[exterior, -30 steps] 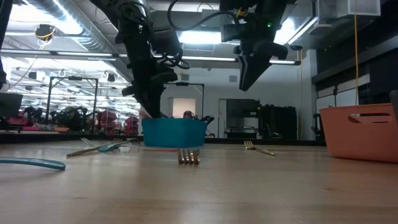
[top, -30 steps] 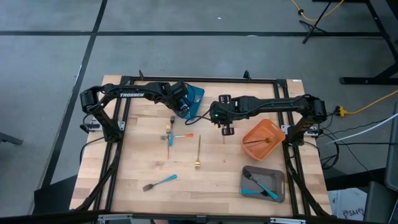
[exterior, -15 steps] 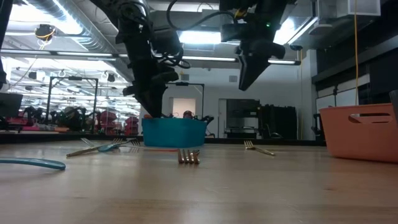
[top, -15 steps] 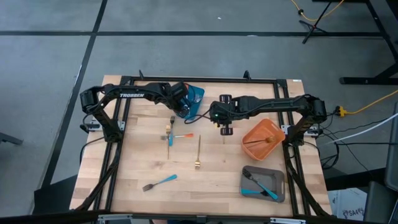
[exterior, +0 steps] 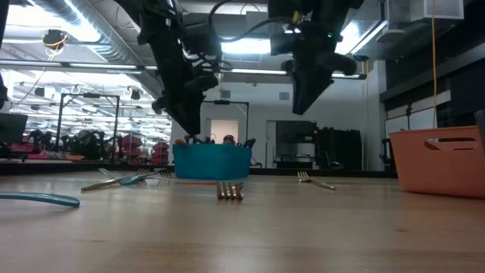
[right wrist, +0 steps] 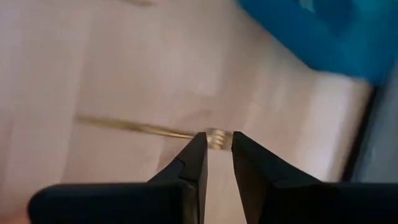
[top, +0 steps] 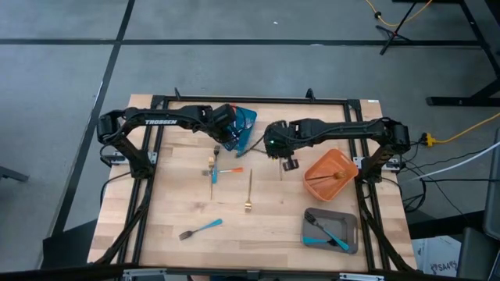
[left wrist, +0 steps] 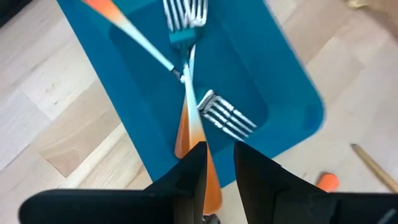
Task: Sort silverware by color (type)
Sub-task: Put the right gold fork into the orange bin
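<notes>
Three orange-handled forks (left wrist: pixel 186 124) lie crossed in the blue container (left wrist: pixel 292 93). One has its handle end over the container's rim, below my left gripper (left wrist: pixel 217 155). That gripper hangs open over the container's edge (top: pixel 229 140). My right gripper (right wrist: pixel 217 144) hovers open and empty at mid-table (top: pixel 289 164), above a gold fork (right wrist: pixel 137 127) that lies flat on the wood. More silverware lies on the table: an orange-handled fork (top: pixel 231 170), a blue-handled one (top: pixel 212 177), a gold one (top: pixel 249 191) and another blue-handled one (top: pixel 201 229).
The orange container (top: pixel 332 173) stands to the right of my right gripper. The grey container (top: pixel 330 229) near the front right holds a blue-handled fork. A black frame (top: pixel 250 100) runs around the table's edges. Bare wood lies at the front centre.
My right gripper has rolled about its own pointing line while staying in place over the gold fork.
</notes>
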